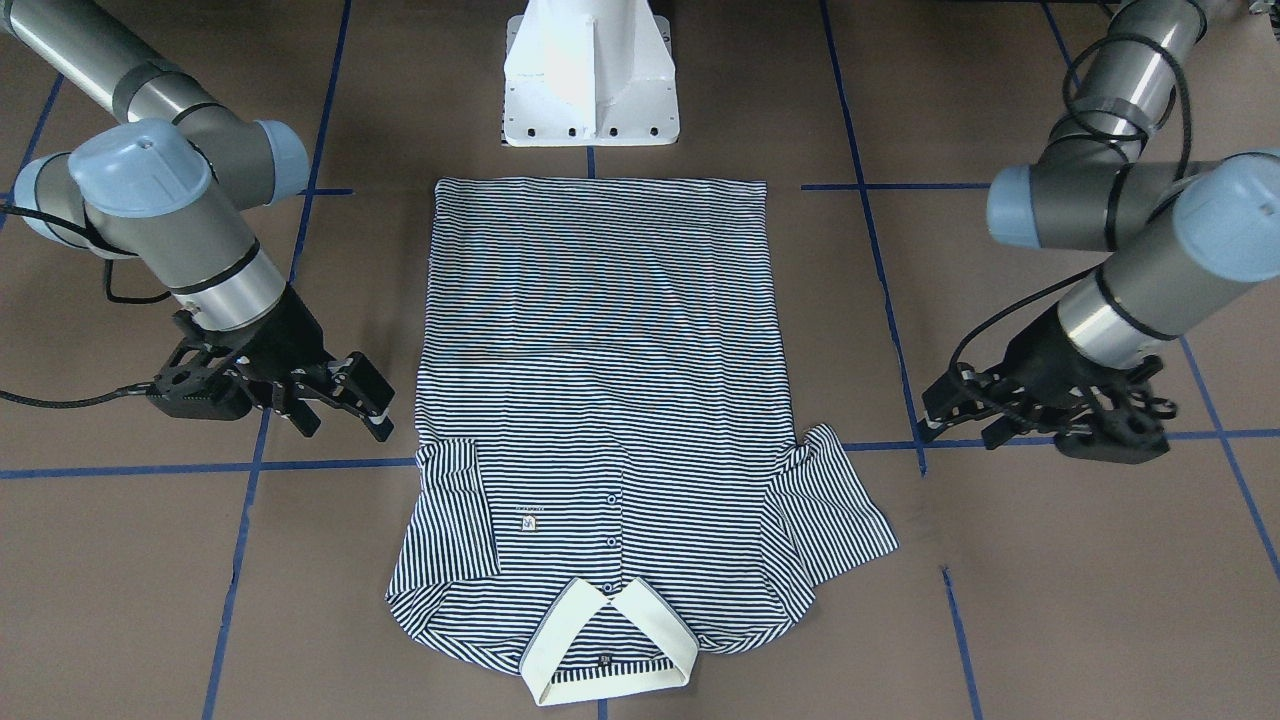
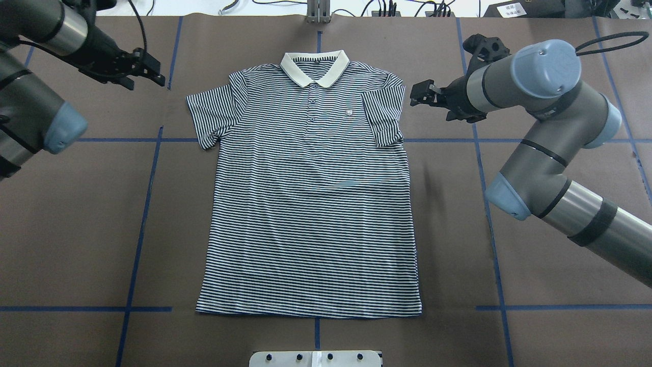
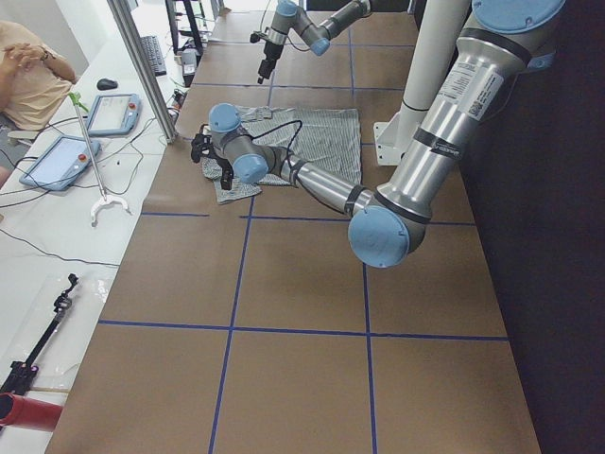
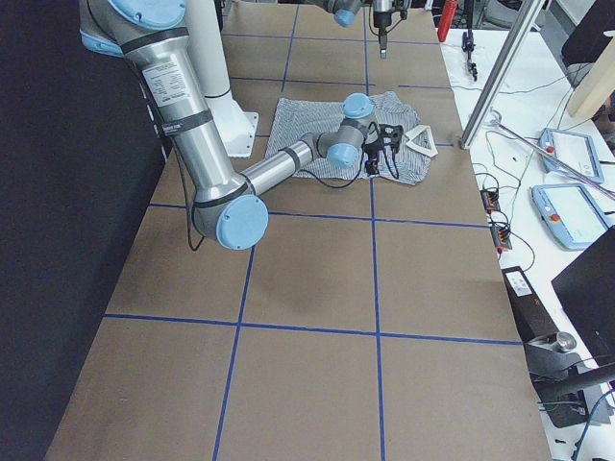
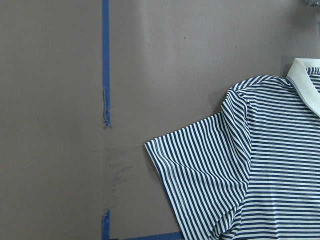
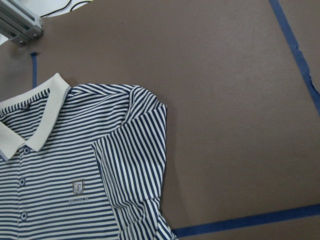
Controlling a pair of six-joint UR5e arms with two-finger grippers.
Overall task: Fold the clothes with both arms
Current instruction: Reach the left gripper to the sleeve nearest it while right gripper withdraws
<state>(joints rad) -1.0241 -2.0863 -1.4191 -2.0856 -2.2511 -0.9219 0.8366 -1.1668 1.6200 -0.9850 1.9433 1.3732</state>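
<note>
Brown matte tabletop, paper-like, gridded with blue tape lines. Aluminium post and a white side bench with pendant tablets along its far edge.

Grey metal left arm and right arm, light-blue joint caps, black cables, flank the polo shirt. It's a thin navy-white stripe knit, flat, front up, centred on the tabletop. Hem sits near the white pedestal base, collar at the far side. Sleeve on the robot's right is folded in over the chest; the other is spread out.

Left end effector: released, empty, beside the spread sleeve. Right end effector: released, empty, just off the folded sleeve.

Cream collar, plain. Small logo patch beside the placket.
</note>
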